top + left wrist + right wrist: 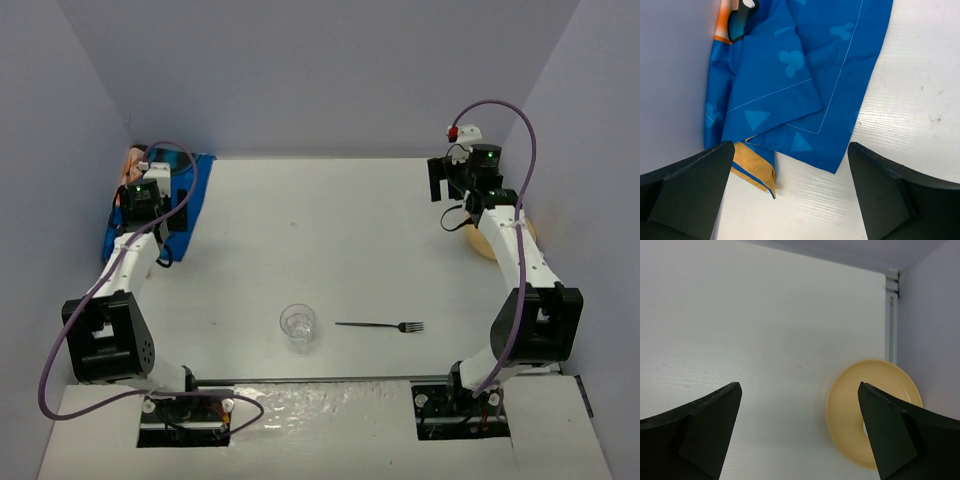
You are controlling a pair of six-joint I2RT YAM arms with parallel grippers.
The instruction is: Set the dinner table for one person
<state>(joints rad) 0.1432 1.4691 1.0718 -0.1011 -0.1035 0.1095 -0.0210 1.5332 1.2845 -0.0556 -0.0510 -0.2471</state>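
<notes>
Left gripper [790, 155] is hovering wide open, empty, over a blue fabric placemat [790, 75]; right gripper [799, 395] likewise near a round yellow plate [880, 405]. The white rectangular tabletop [330, 230] is lying beneath both.

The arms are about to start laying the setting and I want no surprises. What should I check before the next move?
1. Left hand open: ok.
2. Right hand open: ok.
3. Placemat spread flat: not ok, folded against the left wall.
4. Plate not gripped: ok, lies by the right wall.
5. Glass upright, fork apart from it: ok.
6. Left hand's height above the placemat: cannot tell.
</notes>
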